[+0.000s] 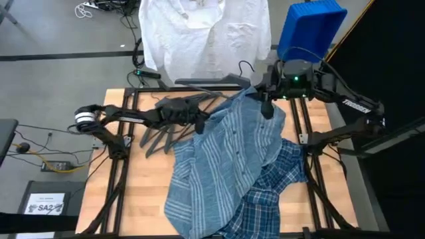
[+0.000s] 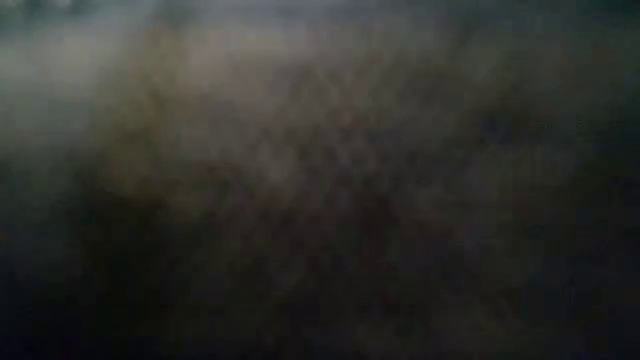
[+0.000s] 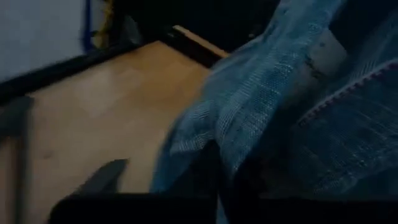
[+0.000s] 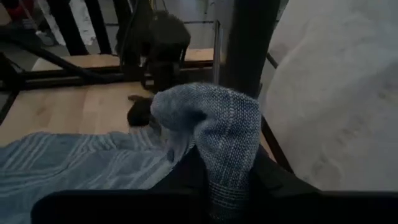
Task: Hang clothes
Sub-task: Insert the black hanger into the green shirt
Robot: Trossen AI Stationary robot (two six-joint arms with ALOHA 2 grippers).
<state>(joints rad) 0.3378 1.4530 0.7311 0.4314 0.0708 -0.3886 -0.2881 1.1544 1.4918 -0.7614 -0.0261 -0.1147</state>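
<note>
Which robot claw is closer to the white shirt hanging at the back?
The right claw. It sits just below the white shirt, pinching the striped shirt by its top. The left claw is lower down the table, at the striped shirt's left edge.

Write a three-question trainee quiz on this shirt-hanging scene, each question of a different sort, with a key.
1. True or false: the white shirt lies flat on the table.
2. Multiple choice: what is the right gripper shut on? A. a hanger; B. the striped shirt; C. the plaid shirt.
3. Fill in: in the high view, the left gripper sits at the striped shirt's edge, beside the dark ____ lying on the table.

Key:
1. False; it hangs at the table's far edge.
2. B; the right wrist view shows striped fabric bunched between the fingers.
3. hangers.
</note>
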